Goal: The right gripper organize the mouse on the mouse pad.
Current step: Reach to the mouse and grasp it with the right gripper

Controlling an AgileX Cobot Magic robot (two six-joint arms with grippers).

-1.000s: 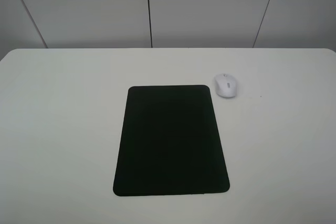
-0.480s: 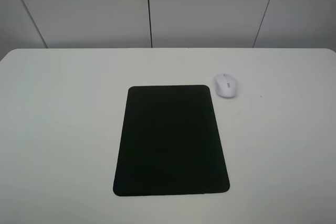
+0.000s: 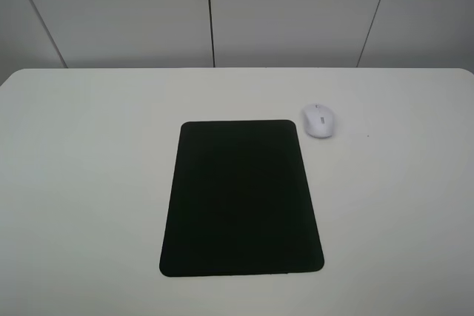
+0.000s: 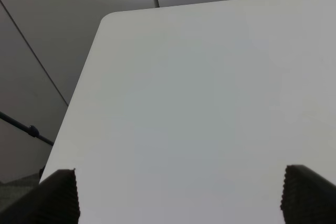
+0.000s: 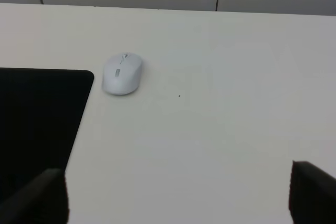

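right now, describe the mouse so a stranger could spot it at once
On the white table lies a large black mouse pad. Just off its far right corner, on bare tabletop, sits the mouse: small, white and oval, where the pad is big, flat and black.

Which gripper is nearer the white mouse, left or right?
Right. The right gripper faces the mouse, which lies ahead of its open jaws; the left gripper has only table in its view, no mouse.

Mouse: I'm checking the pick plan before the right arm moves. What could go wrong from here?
The mouse is small and rounded; the open right hand could pinch off-centre and squirt it away.
It lies beside a corner of the mouse pad; a low finger might snag and shift it.
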